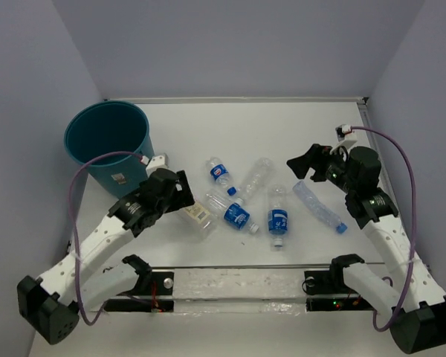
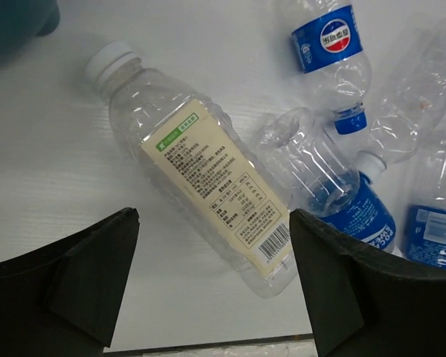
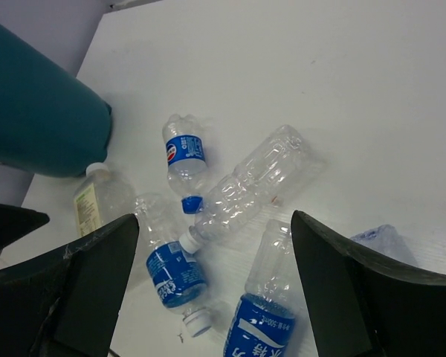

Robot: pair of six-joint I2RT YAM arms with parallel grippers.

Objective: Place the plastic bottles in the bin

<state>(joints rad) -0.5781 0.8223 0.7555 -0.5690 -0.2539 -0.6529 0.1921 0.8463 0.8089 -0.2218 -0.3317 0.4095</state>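
Observation:
Several plastic bottles lie in the middle of the table. A cream-labelled bottle (image 1: 198,214) (image 2: 208,186) lies under my left gripper (image 1: 181,190) (image 2: 214,297), which is open, with the bottle's base between the jaws. Blue-labelled bottles (image 1: 221,175) (image 1: 236,213) (image 1: 278,218) and an unlabelled one (image 1: 256,177) lie to its right. Another clear bottle (image 1: 320,207) lies under my right gripper (image 1: 303,165) (image 3: 215,290), which is open, empty and held above the table. The teal bin (image 1: 108,145) (image 3: 37,119) stands upright at the back left.
The workspace has pale walls on the left, back and right. A clear rail (image 1: 230,286) runs along the table's near edge between the arm bases. A purple cable (image 1: 78,193) loops from the left arm near the bin.

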